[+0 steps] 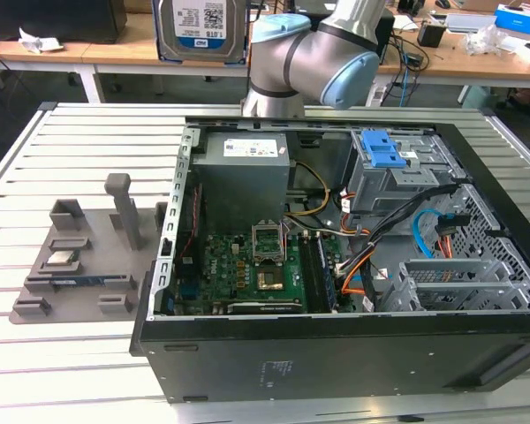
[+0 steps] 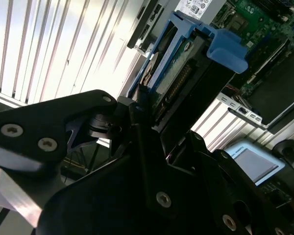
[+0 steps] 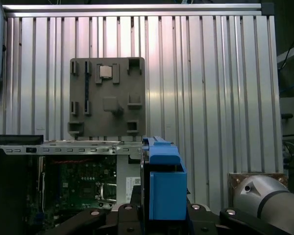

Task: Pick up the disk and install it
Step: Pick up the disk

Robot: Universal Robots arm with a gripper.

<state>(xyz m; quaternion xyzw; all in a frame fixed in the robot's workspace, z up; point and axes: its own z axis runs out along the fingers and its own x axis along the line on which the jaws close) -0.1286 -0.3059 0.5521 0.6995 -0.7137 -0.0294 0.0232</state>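
The disk (image 1: 201,28), a silver hard drive with a white-and-blue label, hangs high above the back edge of the open computer case (image 1: 336,340). Its blue carrier bracket (image 3: 164,186) shows in both wrist views, and its metal edge (image 2: 176,83) shows in the second wrist view. My gripper (image 2: 147,105) is shut on the disk, its black fingers (image 2: 137,127) clamped on the drive's end. The arm (image 1: 314,62) reaches in from behind the case. In the first wrist view the gripper (image 3: 161,218) sits below the blue bracket.
Inside the case are a motherboard (image 1: 247,265), a power supply (image 1: 246,163) and a metal drive cage with a blue latch (image 1: 380,150). A grey fixture tray (image 1: 97,265) at the exterior view's left holds a small square chip (image 1: 64,259) and a thin stick (image 1: 75,281).
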